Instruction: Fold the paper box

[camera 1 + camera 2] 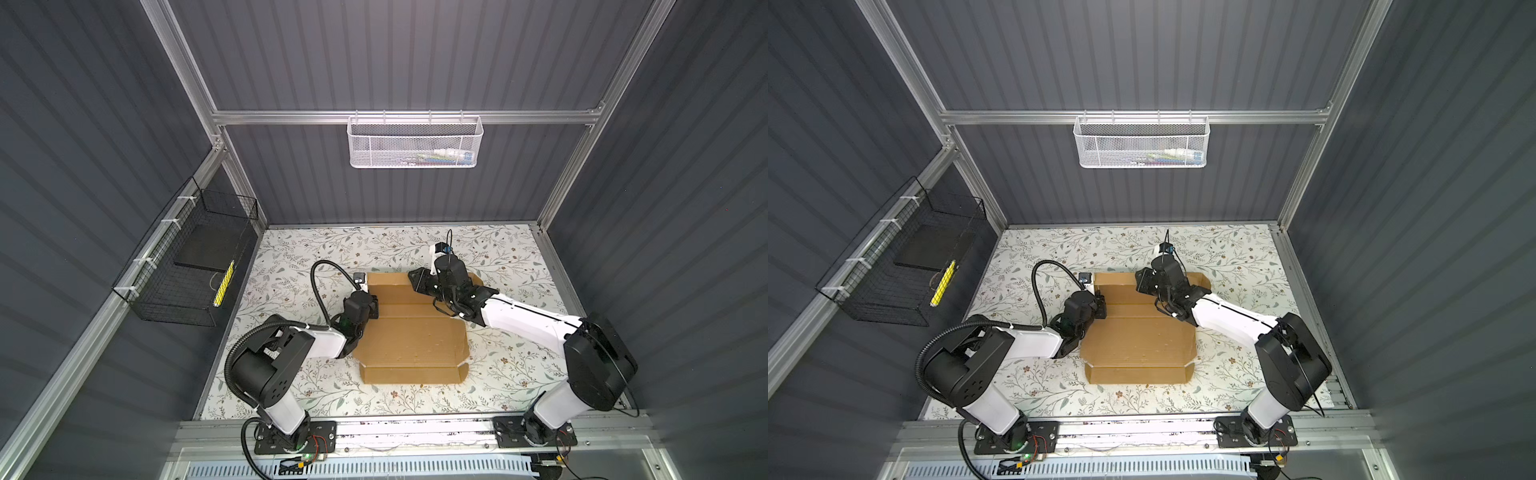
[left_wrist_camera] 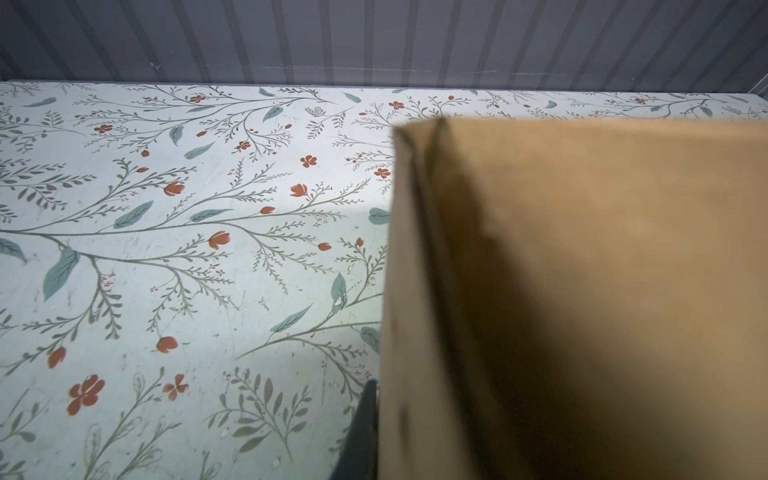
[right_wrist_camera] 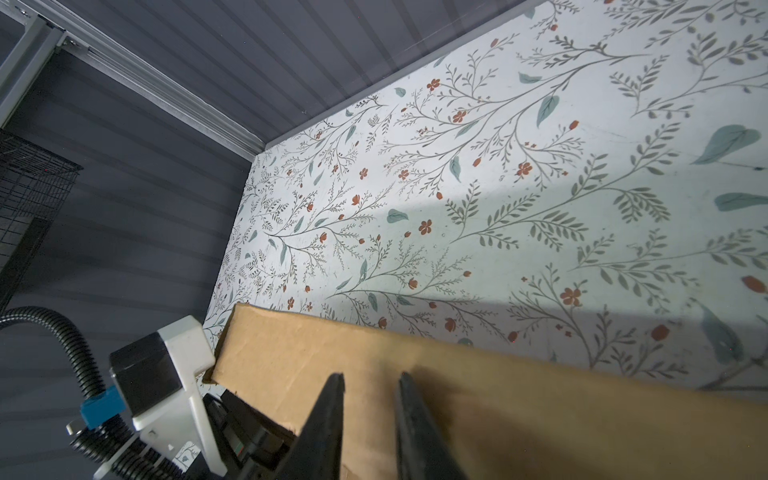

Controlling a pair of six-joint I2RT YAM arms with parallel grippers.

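1 black wire basket [image 1: 174,291] hangs aside; left gripper [image 1: 373,308] pinches the paper box [image 1: 411,340], right gripper [image 3: 370,380] narrowly parted.

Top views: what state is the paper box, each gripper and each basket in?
paper box, partly folded: far flap raised, top open.
left gripper, shut on the box's left side flap.
right gripper, open narrowly, tips at the raised far flap.
white mesh basket, hanging, a few items inside.
black wire basket, hanging, not empty.

I count one box [image 1: 411,336], two grippers (left gripper [image 1: 371,308], right gripper [image 3: 370,380]) and two baskets (black basket [image 1: 166,291], white basket [image 1: 390,145]).
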